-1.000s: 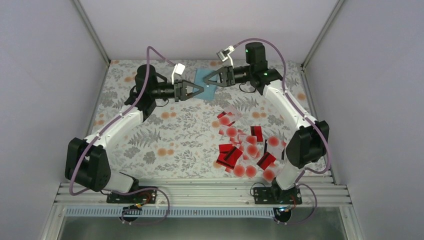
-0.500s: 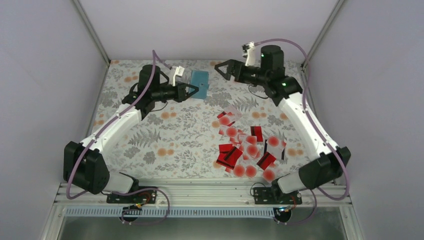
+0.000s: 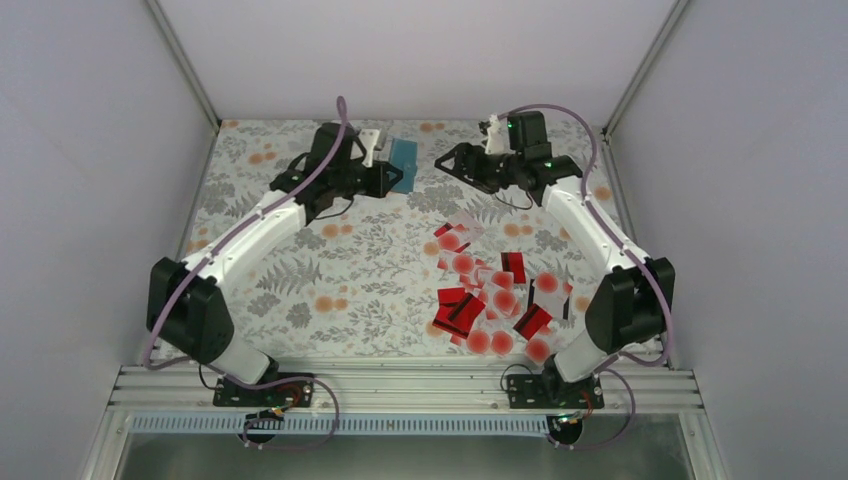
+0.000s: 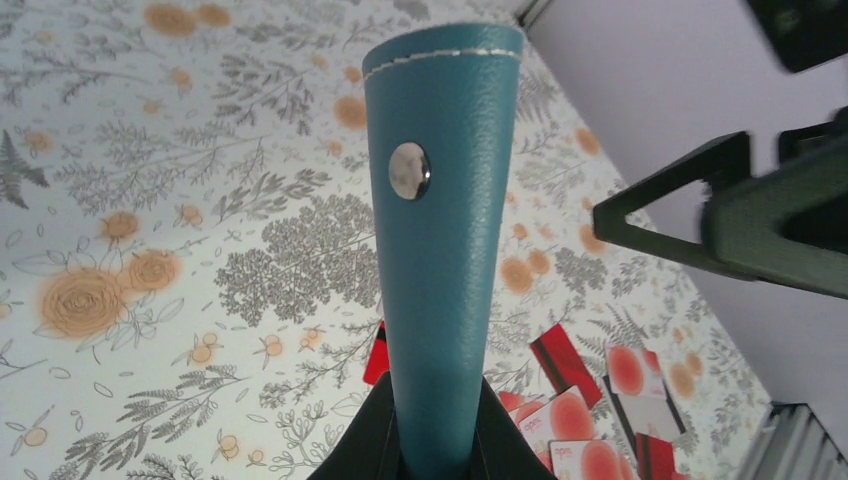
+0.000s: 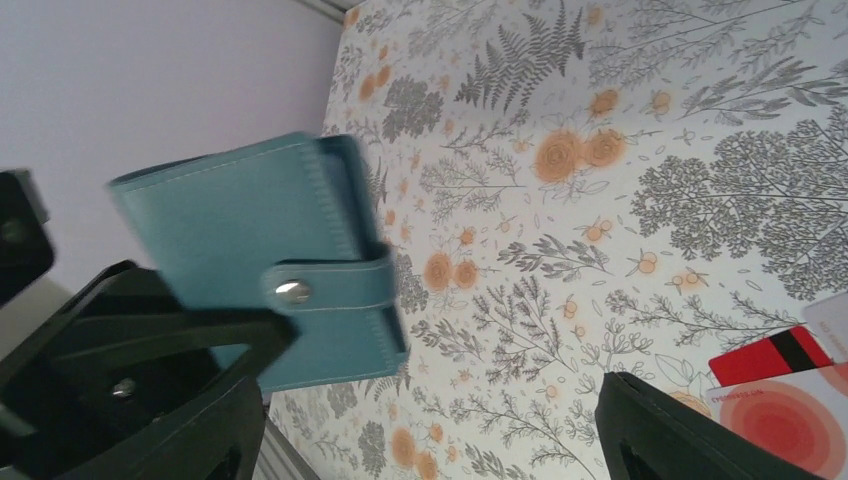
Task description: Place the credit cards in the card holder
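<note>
Left jaws clamped on the lower edge of the card holder (image 3: 403,166), lifted clear of the table (image 3: 330,280) near the far edge. Right jaws spread wide, empty, close beside it. Strap (image 5: 330,290) snapped shut. Credit cards (image 3: 490,300) heaped toward the near right corner, none visibly in the holder. Barely begun, by this look: unsnapping and every card left to do.

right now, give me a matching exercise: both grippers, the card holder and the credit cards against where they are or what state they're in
Column A
1. left gripper
2. right gripper
3. card holder
4. credit cards

Column B
a. scattered on the tablecloth
b. open, holding nothing
c. shut on the card holder
d. teal, snapped closed, held off the table

Pairs: 1-c; 2-b; 3-d; 4-a
</note>
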Controlling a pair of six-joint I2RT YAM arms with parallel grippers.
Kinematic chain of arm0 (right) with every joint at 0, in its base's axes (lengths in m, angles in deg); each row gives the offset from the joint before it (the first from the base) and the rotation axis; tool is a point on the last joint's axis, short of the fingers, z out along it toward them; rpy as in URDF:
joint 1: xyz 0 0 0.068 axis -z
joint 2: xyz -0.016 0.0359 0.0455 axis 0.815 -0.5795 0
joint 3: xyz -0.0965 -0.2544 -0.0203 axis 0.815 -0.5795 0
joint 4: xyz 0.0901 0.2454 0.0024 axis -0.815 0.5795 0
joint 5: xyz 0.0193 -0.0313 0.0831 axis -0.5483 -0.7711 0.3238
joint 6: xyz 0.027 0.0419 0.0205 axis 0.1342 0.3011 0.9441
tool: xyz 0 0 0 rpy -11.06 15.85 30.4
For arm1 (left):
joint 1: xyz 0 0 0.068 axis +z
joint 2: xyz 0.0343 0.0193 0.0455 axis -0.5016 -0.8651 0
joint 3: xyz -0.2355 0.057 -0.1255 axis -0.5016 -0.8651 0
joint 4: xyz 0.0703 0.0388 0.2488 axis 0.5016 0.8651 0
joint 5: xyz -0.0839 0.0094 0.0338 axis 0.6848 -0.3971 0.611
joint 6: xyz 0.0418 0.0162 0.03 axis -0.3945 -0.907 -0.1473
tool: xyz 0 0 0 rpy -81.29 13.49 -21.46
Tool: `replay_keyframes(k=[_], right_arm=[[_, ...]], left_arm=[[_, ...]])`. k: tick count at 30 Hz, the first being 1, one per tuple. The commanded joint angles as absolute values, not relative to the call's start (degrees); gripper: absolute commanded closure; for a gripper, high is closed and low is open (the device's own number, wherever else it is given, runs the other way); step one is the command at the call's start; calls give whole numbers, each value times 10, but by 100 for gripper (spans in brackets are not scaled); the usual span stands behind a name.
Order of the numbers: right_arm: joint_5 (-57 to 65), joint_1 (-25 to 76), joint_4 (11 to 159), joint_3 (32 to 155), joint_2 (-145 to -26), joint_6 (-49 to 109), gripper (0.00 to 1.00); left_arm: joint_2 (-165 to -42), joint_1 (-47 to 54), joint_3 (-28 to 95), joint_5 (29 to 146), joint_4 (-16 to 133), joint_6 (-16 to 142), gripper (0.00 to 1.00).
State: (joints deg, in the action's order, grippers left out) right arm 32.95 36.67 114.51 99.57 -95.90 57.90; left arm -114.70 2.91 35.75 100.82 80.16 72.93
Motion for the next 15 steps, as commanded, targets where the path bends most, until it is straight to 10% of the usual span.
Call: replay_keyframes(k=[1,15], right_arm=[[339,344,1158,1016,-954,546,16],[307,309,1156,1033,-984,565,40]], left_arm=[[-1179,1,405,956,832,742,98],[-1245,-58,493,925,866,703,98]])
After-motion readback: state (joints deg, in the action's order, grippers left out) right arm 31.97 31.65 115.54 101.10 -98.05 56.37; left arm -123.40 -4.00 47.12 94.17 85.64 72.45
